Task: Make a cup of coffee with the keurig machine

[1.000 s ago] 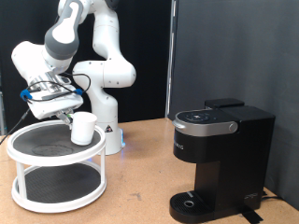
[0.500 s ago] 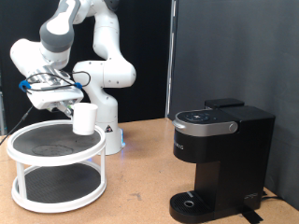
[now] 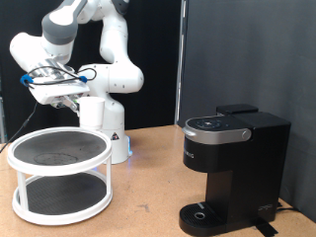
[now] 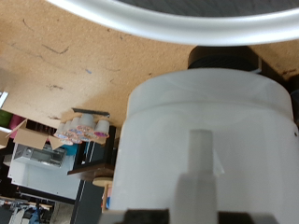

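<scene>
Wooden table [image 3: 148, 193] against a black backdrop. Two-tier white stand [image 3: 59, 176] at the exterior view's left, coffee machine [image 3: 229, 170] with lid down at the right. End effector [image 3: 77, 105] raised above the stand, clamped on the white cup [image 3: 94, 112], cup lifted clear of the top shelf. Cup [image 4: 201, 140] filling the wrist view, one finger [image 4: 193, 177] pressed against its wall.

We were looking at a robotics lab: a white Franka arm [image 3: 104, 44] stood bolted at the upper left of the exterior view, black curtains [image 3: 247, 49] closed off the background, and a bare wooden tabletop [image 3: 148, 202] carried a staged Keurig machine [image 3: 232, 168] and a white two-tier round shelf [image 3: 59, 173].
</scene>
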You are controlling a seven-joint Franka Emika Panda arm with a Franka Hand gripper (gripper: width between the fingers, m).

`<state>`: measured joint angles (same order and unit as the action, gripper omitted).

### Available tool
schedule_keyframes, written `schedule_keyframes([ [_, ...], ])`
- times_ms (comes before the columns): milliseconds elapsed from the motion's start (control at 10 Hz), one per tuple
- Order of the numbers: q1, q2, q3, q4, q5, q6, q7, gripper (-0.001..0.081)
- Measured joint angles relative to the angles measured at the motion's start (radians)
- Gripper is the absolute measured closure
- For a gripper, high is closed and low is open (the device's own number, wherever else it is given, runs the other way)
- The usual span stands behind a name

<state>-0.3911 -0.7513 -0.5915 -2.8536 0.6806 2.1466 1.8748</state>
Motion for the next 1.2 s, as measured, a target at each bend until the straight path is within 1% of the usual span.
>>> schedule_keyframes([
  [100,0.016,0.009,0.0,0.007,0.034,-0.002,0.003,0.0805],
  [200,0.042,0.021,0.004,0.013,0.078,0.002,0.007,0.0805],
  [300,0.073,0.035,0.015,0.017,0.127,0.027,0.008,0.0805],
  [600,0.181,0.088,0.08,0.024,0.279,0.163,-0.002,0.0805],
  [900,0.288,0.138,0.133,0.042,0.403,0.232,-0.04,0.0805],
  [1000,0.316,0.148,0.15,0.043,0.435,0.248,-0.049,0.0805],
  [1200,0.354,0.161,0.188,0.043,0.481,0.292,-0.056,0.0805],
])
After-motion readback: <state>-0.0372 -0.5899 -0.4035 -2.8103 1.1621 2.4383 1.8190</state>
